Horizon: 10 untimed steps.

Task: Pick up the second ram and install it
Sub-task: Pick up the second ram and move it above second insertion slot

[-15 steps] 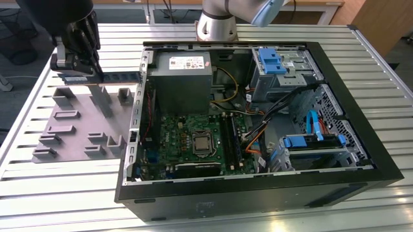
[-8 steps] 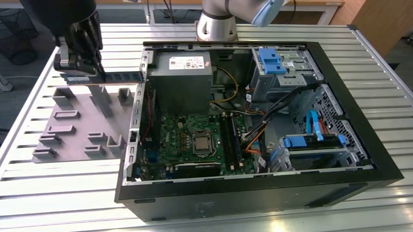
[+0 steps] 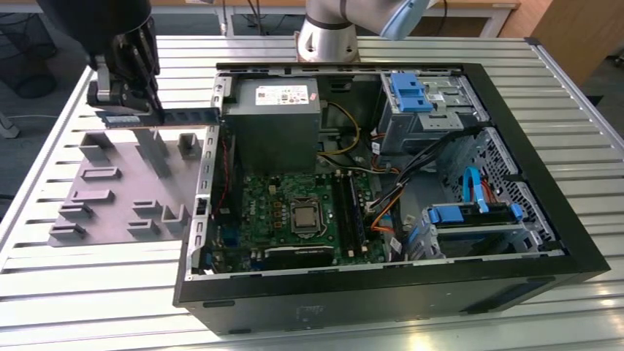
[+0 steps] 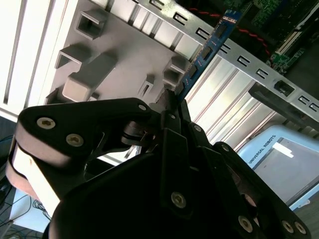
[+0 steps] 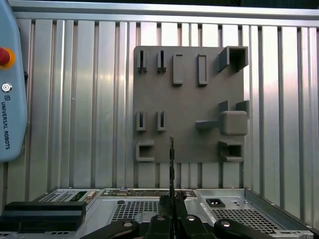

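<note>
The second ram [image 3: 185, 115] is a long dark stick held level above the grey fixture [image 3: 117, 190], at the exterior view's left, beside the open computer case [image 3: 390, 292]. My gripper [image 3: 123, 110] is shut on the middle of it. In the second wrist view the ram [image 4: 209, 47] shows as a blue board with black chips sticking out from the gripper [image 4: 172, 102] towards the case. The first wrist view shows the ram [image 5: 171, 159] edge-on, rising from the gripper [image 5: 172, 206] over the fixture [image 5: 189, 104]. The motherboard [image 3: 292, 212] with its black memory slots [image 3: 349, 208] lies inside the case.
The case holds a grey power supply [image 3: 273, 110], blue drive brackets [image 3: 410, 91] and orange and black cables [image 3: 385, 208]. The arm's base [image 3: 326, 36] stands behind the case. A light blue pendant [image 5: 10, 84] with a red button lies on the slatted metal table [image 3: 107, 292].
</note>
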Available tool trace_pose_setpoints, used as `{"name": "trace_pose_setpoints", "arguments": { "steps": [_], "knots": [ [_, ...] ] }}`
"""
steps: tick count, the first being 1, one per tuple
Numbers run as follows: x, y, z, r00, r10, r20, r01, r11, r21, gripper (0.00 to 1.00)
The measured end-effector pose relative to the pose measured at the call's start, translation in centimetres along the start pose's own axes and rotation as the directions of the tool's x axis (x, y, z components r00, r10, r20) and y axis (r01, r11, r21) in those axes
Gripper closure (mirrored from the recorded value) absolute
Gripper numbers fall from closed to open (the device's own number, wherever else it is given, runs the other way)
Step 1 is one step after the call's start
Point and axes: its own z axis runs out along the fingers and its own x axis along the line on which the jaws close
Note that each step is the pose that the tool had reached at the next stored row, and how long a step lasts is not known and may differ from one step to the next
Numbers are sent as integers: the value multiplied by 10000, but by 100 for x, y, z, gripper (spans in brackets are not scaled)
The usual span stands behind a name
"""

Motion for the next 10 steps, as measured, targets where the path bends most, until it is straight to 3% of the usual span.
{"name": "trace_pose_setpoints", "arguments": {
  "steps": [10],
  "knots": [
    [-1, -56, -2, 10000, 0, 0, 0, 10000, 0, 86]
  ]
}}
